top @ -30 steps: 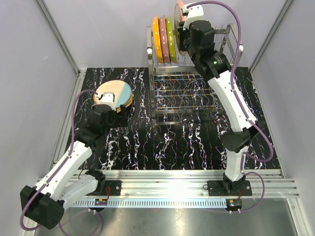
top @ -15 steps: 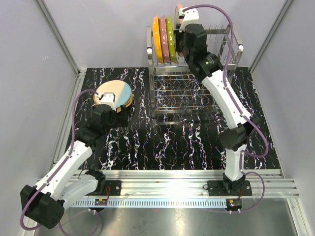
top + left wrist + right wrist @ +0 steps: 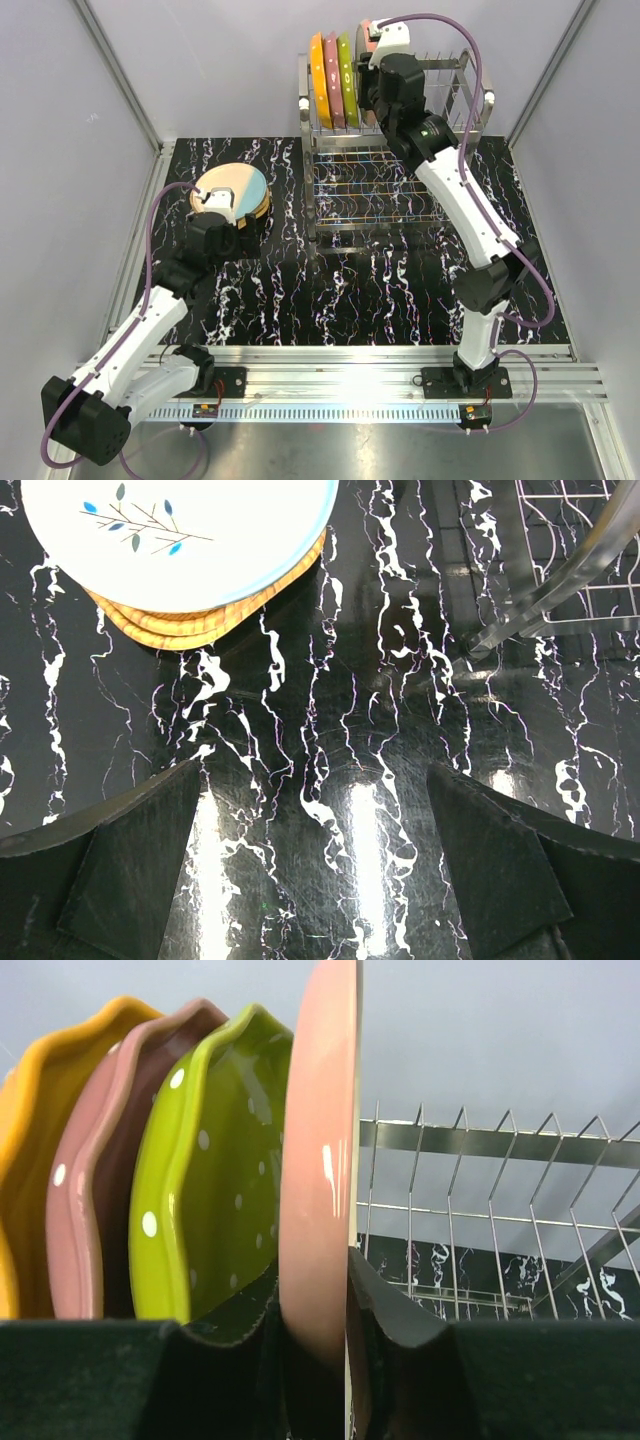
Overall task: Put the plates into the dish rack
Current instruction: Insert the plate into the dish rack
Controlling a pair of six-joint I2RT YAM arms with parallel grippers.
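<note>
We count four plates [image 3: 200, 1190] standing on edge, one dish rack [image 3: 375, 195], at least three more in one stack [image 3: 190, 540].

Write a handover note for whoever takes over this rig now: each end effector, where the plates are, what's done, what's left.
Left end effector: open, empty, over the table near the stack.
Right end effector: shut on the salmon plate, upright beside the lime plate at the dish rack; seating not visible.
Done: orange plate, pink plate and lime plate stand racked.
Left: release the salmon plate, then load the stack, leaf-motif plate on top.
</note>
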